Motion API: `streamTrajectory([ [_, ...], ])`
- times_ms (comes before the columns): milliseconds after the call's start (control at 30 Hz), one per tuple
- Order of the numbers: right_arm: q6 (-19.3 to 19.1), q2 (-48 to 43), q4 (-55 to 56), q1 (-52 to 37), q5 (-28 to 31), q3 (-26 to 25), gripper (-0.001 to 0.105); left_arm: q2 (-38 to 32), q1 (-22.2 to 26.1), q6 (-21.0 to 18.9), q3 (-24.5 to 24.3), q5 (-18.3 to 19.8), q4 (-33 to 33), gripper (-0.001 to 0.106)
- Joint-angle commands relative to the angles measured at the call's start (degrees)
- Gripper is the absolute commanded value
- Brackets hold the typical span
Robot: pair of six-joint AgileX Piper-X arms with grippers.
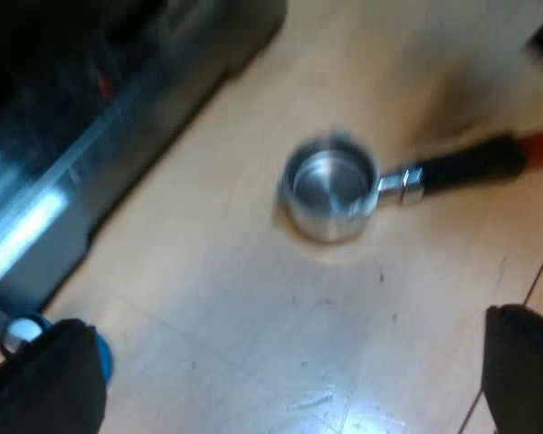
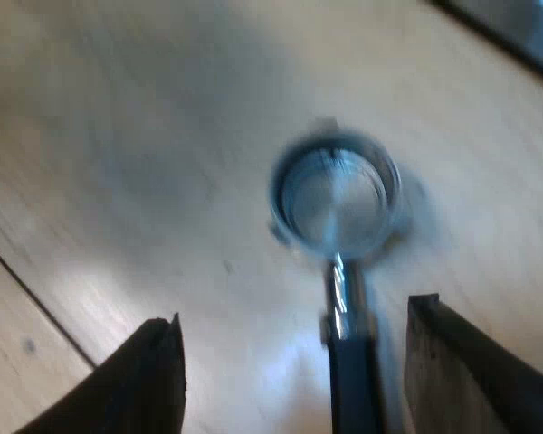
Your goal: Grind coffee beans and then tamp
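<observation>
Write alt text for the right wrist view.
A round silver metal holder lies empty on a pale wooden table, its dark handle running between the two black fingers of the open right end effector, touching neither.

Prob. coffee bench/kitchen: espresso machine (image 1: 118, 108) on pale wood tabletop (image 1: 244, 307).

The worktop (image 1: 208, 298) is lit warmly and fairly brightly from overhead. A white glare patch is seen on the wood by the left claw (image 1: 285, 371), and a bright streak is reflected along the machine's (image 1: 90, 154) metal edge. The holder (image 1: 330, 194) gleams, and a soft shadow is cast beside it. In the right wrist view, a bluish shadow is laid around the holder (image 2: 335, 194), and the right claw (image 2: 294, 357) is left dark.
</observation>
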Motion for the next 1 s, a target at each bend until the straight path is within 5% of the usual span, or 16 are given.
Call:
streamTrajectory([
  [33, -2.70, -0.34, -4.61, 0.00, 0.32, -0.34, 0.055, -2.21, -0.14, -0.44, -4.56, -0.61, 5.84, 0.085],
  [333, -12.52, 0.15, -24.40, 2.71, -0.10, 3.46, 0.055, -2.29, -0.14, -6.01, -6.24, -0.95, 5.65, 0.085],
  [567, -12.65, 2.80, -34.14, 3.16, -0.10, 7.40, 0.055, -2.29, 0.17, -7.78, -6.24, -1.23, 4.64, 0.085],
  [700, -12.65, 4.84, -37.00, 3.16, -0.10, 7.76, 0.057, -2.29, 7.15, -7.96, -6.24, -2.01, 3.81, 0.085],
  [733, -12.65, 7.30, -40.19, 3.16, 1.73, 7.73, 0.068, -2.29, 9.30, -7.53, -6.24, -1.82, 3.34, 0.085],
  [1000, -12.52, 11.20, -42.59, 3.16, 5.94, 7.73, 0.070, -2.29, 18.20, -6.30, -6.13, -2.92, 0.69, 0.085],
])
